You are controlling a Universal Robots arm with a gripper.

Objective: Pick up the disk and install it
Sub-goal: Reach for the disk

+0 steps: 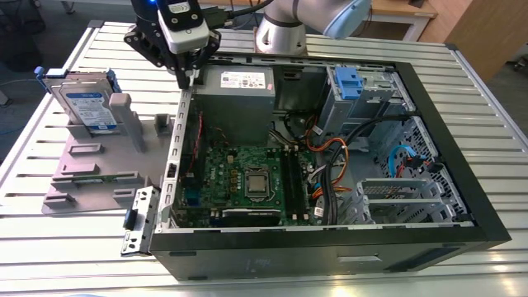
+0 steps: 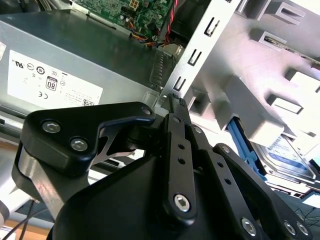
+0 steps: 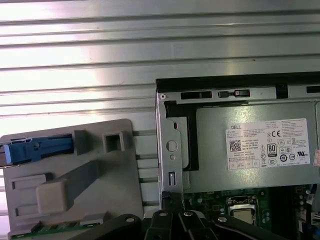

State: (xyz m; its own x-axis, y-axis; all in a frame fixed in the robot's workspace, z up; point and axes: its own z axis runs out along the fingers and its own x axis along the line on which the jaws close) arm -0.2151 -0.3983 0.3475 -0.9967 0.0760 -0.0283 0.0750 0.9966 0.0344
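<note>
Jaws are drawn narrow, the tips together and gripping nothing, on the gripper (image 1: 187, 75), which hangs tip-down over the side wall of the open computer case (image 1: 462, 161), at the corner by the power supply (image 1: 235, 83). In both wrist views the tips (image 2: 175, 102) (image 3: 167, 198) sit just above that metal wall edge

The disk (image 1: 89, 102) is well apart from the gripper, outside the case on the exterior view's left. It stands upright on edge in a slot of the grey holder block (image 1: 83, 185), its white-and-blue label facing out and its blue carrier frame (image 1: 113, 83) around it. In the second wrist view the disk (image 2: 286, 150) shows beyond the holder's grey posts, and in the first wrist view its blue frame (image 3: 37, 150) pokes out of the block. A narrow green board (image 1: 99, 179) stands on edge in another slot of the same block

Inside the case lie the motherboard (image 1: 247, 179) with its processor socket (image 1: 257, 182), bundled cables (image 1: 330, 161), and a metal drive cage (image 1: 367, 99) with a blue plastic part (image 1: 347, 80) at its top. Case and holder rest on a slatted metal table (image 1: 49, 247)
</note>
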